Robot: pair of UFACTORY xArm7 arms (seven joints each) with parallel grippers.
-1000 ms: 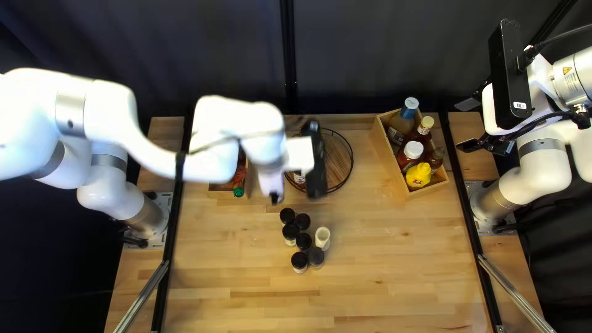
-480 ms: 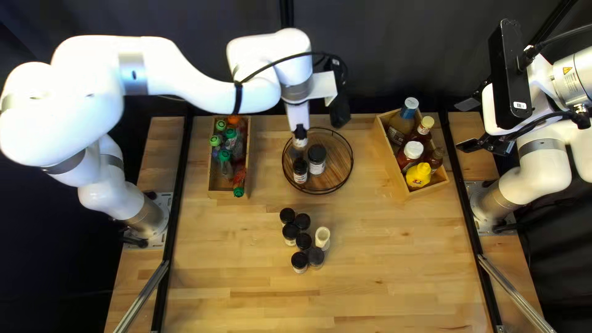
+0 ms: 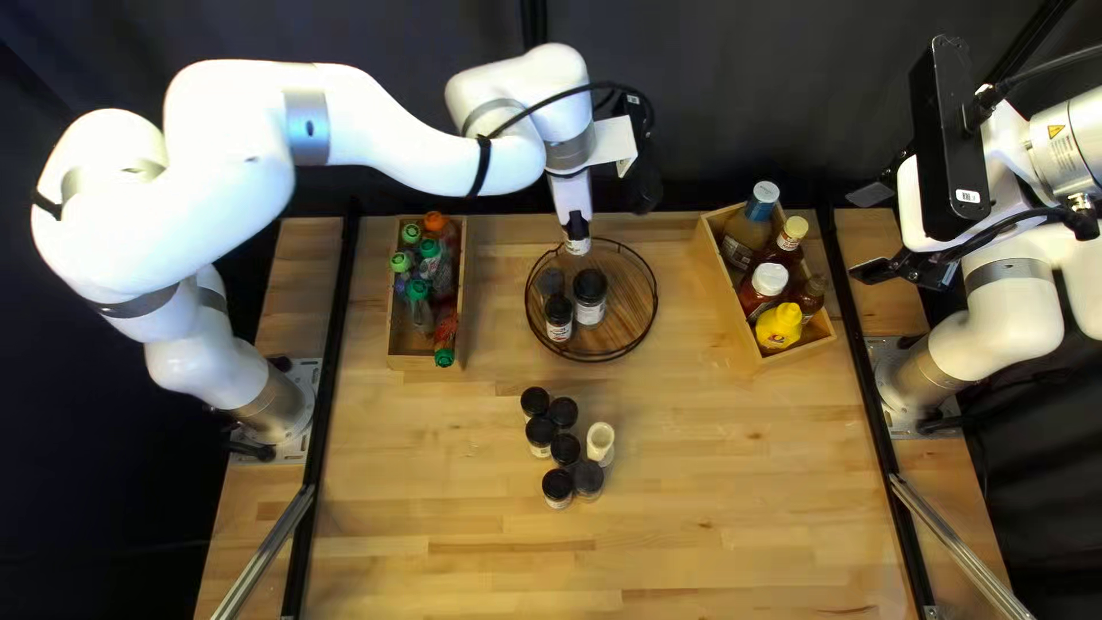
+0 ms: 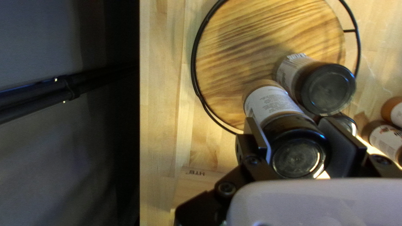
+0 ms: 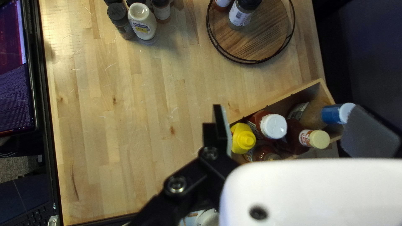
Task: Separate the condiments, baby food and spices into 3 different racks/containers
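My left gripper (image 3: 575, 226) is over the far part of the round wooden tray (image 3: 629, 301). In the left wrist view this gripper (image 4: 295, 140) is shut on a black-lidded spice jar (image 4: 272, 101). Beside that jar stands a larger one (image 4: 328, 88), with another partly hidden behind a finger. Several jars (image 3: 540, 433) and a cream bottle (image 3: 600, 441) cluster mid-table. Green- and orange-capped bottles (image 3: 419, 301) fill the left box (image 3: 408, 355); sauce bottles (image 3: 769, 279) fill the right box (image 3: 735, 316). My right gripper (image 3: 878, 231) is at the right; in its wrist view the gripper (image 5: 295, 130) stands open, empty.
Black frame bars (image 3: 325, 459) run along both sides of the table. Behind the far edge hangs a dark curtain (image 3: 735, 103). A screen (image 5: 14, 71) stands beyond the table edge in the right wrist view.
My left arm has swung away toward the far edge and slightly right, from in front of the tray to above its far part, uncovering the left box and the jars on the tray. My right arm stays put.
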